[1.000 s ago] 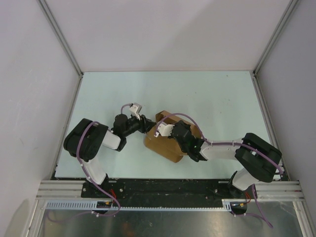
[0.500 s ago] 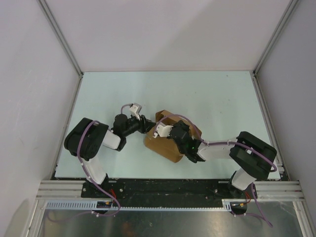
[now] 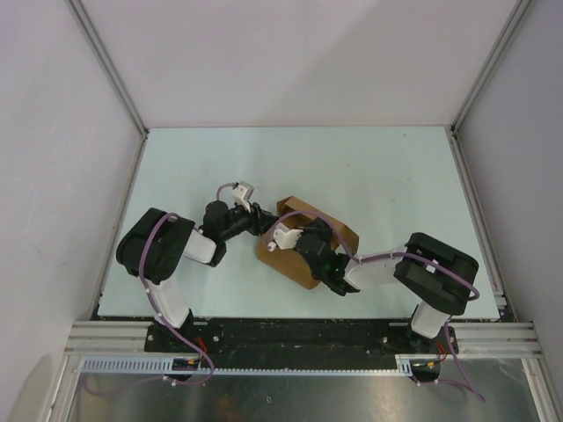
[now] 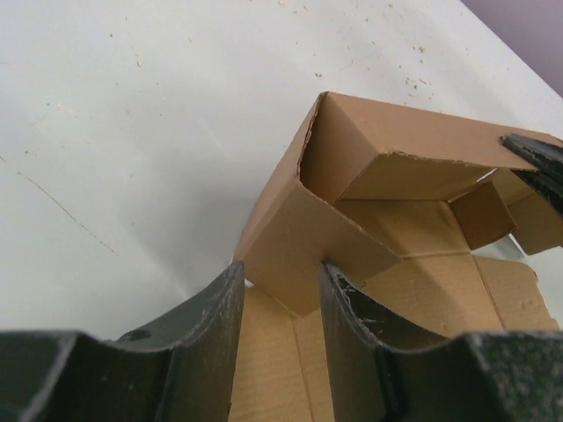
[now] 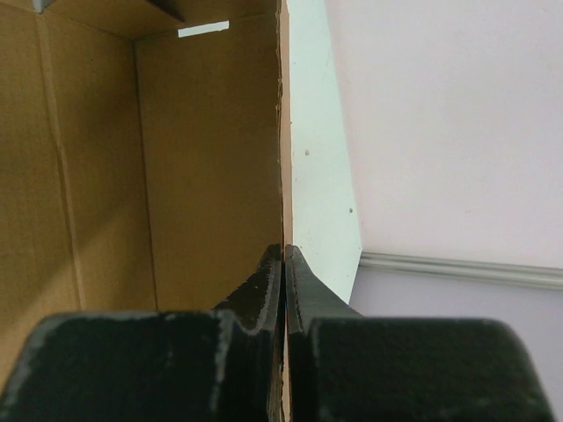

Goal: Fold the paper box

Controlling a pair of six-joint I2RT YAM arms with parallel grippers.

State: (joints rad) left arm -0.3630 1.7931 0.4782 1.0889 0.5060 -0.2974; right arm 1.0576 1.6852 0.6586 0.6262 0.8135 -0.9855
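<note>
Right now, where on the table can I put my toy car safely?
The far half of the table, behind the paper box, is bare up to the wall. The right arm crosses the strip right of the box. Crowded: the near middle, where left arm and right arm meet.

Far half of desk (image 3: 352, 163) open, easy pass. Centre blocked: paper box (image 3: 288, 261) w/ left arm (image 3: 163, 246) & right arm (image 3: 435, 277) crowding it. Walls (image 3: 53, 176) hem both sides.

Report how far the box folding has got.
Done: the paper box has walls raised, one corner formed. In hand: the right gripper pinches a wall's edge; the left gripper straddles the formed corner, grip unclear. Left: inner flaps lie loose and the top is open.
</note>
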